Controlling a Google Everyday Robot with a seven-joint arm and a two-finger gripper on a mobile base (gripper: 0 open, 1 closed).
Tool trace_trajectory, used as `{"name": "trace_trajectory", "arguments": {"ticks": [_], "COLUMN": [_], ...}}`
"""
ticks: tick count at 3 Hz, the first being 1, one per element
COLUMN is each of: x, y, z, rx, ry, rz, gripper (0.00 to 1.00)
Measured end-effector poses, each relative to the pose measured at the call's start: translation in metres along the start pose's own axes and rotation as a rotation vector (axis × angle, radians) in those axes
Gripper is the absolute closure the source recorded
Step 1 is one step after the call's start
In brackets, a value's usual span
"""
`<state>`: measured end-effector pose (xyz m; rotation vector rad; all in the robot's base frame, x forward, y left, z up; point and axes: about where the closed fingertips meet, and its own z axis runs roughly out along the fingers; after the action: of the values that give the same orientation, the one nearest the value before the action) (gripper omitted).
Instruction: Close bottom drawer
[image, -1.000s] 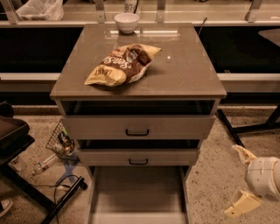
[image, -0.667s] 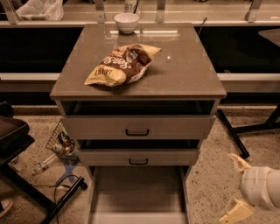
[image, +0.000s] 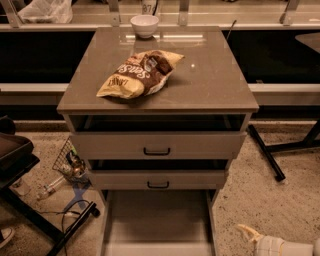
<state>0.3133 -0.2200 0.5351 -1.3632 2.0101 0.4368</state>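
Note:
The bottom drawer (image: 157, 222) is pulled far out of the cabinet toward me, and its plain grey inside shows at the bottom centre. Its front panel lies at the lower frame edge and its handle is out of view. My gripper (image: 250, 233) is at the bottom right corner, low over the floor. It is to the right of the open drawer and apart from it, with nothing seen in it. Its white wrist (image: 275, 246) is cut off by the frame edge.
The middle drawer (image: 158, 179) and top drawer (image: 157, 145) stand slightly open. A chip bag (image: 137, 74) and a white bowl (image: 144, 25) sit on the cabinet top (image: 215, 75). A wire basket (image: 70, 162) and a black stand (image: 30, 200) are on the left. A black table leg (image: 267, 155) is on the right.
My gripper has dropped lower at the bottom right, so less of it shows now. The drawers and the things on the cabinet have not moved.

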Motion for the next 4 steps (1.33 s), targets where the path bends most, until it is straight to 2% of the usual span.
{"name": "trace_trajectory", "arguments": {"ticks": [1, 2, 3, 4], "x": [0.040, 0.059, 0.072, 0.076], "y": [0.011, 0.018, 0.028, 0.033], "z": [0.050, 0.077, 0.096, 0.103], "rx": [-0.031, -0.055, -0.088, -0.099], "ry": [-0.048, -0.062, -0.050, -0.049], "rz": [-0.025, -0.035, -0.015, -0.003], "gripper": [0.54, 0.77, 1.00, 1.00]}}
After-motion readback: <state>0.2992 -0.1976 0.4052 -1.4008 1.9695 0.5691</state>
